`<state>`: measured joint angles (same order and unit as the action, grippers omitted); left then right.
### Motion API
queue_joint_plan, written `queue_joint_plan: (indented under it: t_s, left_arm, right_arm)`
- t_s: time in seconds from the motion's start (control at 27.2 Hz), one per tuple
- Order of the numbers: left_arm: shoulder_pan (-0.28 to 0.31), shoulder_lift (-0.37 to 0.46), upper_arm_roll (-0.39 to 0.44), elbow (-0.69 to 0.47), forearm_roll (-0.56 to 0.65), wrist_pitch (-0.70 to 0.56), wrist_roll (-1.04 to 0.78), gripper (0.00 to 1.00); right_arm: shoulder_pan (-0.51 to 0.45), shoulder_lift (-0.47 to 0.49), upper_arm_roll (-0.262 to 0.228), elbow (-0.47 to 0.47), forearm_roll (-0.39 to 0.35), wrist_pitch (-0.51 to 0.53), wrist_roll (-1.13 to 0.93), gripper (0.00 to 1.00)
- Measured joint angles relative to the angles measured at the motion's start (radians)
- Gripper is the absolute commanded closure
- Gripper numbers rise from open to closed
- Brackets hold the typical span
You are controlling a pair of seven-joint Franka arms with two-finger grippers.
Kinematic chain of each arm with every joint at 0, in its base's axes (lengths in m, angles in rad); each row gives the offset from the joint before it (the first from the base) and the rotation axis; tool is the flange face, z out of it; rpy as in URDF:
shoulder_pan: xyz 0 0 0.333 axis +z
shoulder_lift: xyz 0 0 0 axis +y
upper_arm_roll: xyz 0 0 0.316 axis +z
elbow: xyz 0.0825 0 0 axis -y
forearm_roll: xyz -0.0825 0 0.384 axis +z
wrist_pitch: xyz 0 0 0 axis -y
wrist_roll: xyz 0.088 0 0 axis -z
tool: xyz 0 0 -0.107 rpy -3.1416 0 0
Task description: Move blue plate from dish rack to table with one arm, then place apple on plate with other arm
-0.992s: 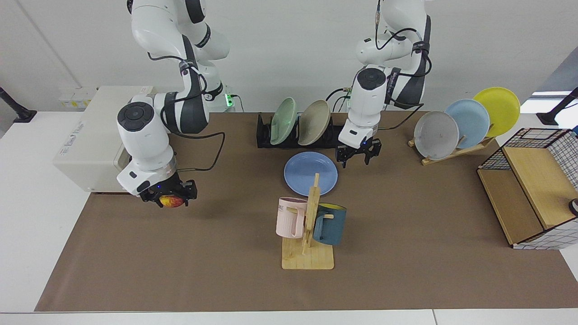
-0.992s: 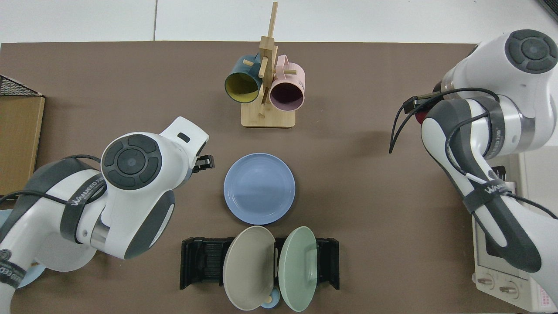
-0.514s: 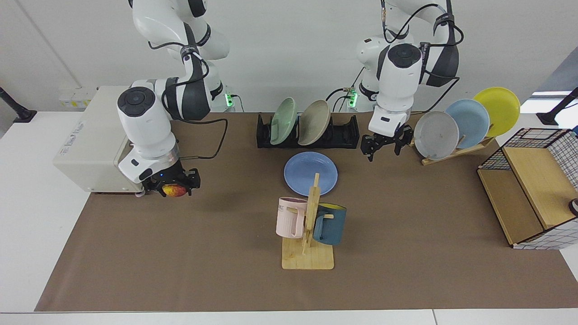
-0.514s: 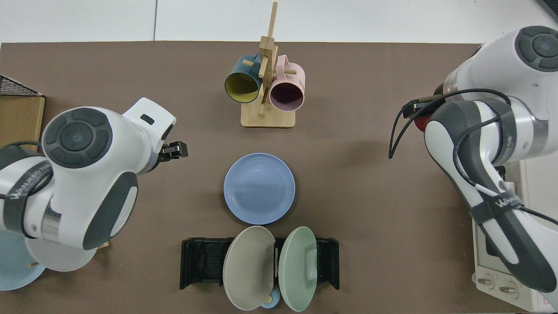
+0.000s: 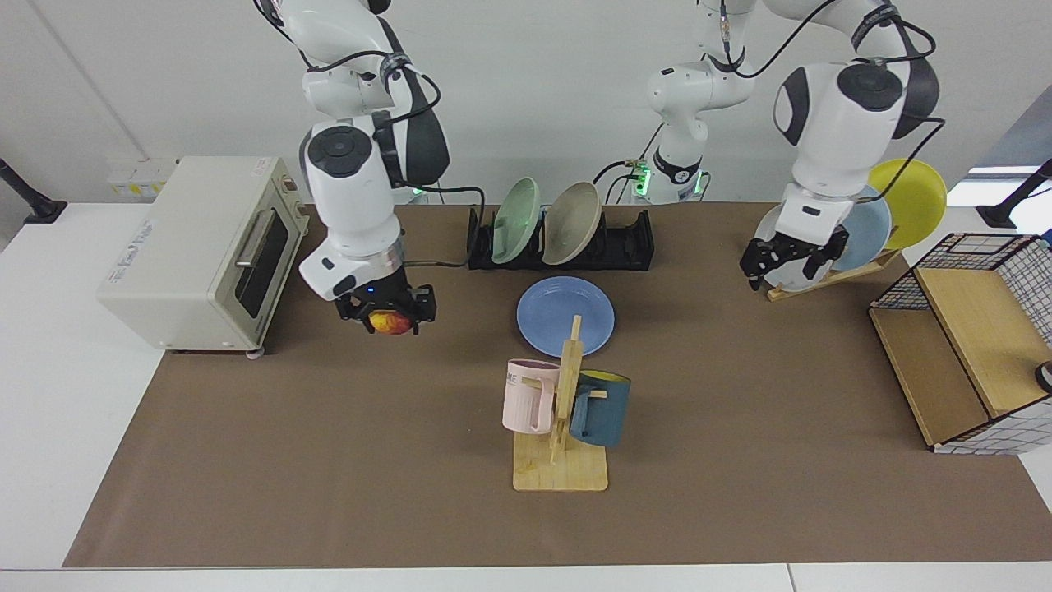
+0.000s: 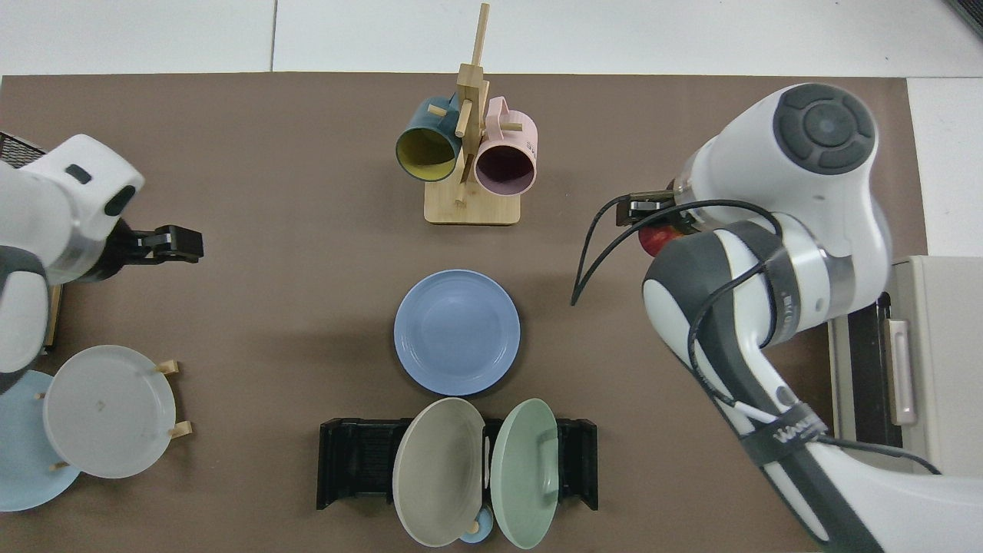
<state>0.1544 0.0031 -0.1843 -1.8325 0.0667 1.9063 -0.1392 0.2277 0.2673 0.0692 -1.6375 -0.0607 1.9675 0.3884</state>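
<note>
While plate (image 5: 565,316) lies flat: right gripper (image 5: 386,312) grasps apple (image 5: 391,322), off to plate's side.
Left gripper (image 5: 789,261): empty, unclenched, well apart from plate.

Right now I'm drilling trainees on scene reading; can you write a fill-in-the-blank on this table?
1. The blue plate lies flat on the ____.
2. The right gripper holds the ____.
3. The dish rack holds ____ plates.
4. The left gripper hangs empty near the ____ plate stand.

Missing: mat; apple; two; wooden
</note>
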Motion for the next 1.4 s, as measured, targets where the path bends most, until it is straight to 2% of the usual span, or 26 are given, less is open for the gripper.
queue_joint_plan:
  t_s: [0.11,0.22,0.48,0.81,1.07,1.4]
  left_arm:
    - [0.000,0.000,0.059,0.018,-0.022,-0.019,0.083,0.00]
    - [0.000,-0.003,0.083,0.045,-0.031,-0.063,0.115,0.00]
    - [-0.007,-0.040,0.084,0.154,-0.052,-0.211,0.118,0.00]
    - [-0.026,-0.087,0.076,0.165,-0.054,-0.246,0.118,0.00]
    - [-0.072,-0.086,0.067,0.165,-0.054,-0.246,0.118,0.00]
    - [-0.085,-0.090,0.067,0.165,-0.054,-0.246,0.118,0.00]
  right_arm:
    - [0.052,0.004,0.001,-0.008,0.000,0.017,0.092,1.00]
    - [0.103,0.012,0.001,-0.012,0.000,0.023,0.177,1.00]
    - [0.219,0.031,0.002,-0.016,0.007,0.024,0.355,1.00]
    - [0.358,0.102,0.002,-0.024,0.038,0.067,0.564,1.00]
    - [0.395,0.171,0.001,-0.026,0.040,0.121,0.609,1.00]
    - [0.402,0.249,-0.002,-0.028,0.041,0.188,0.630,1.00]
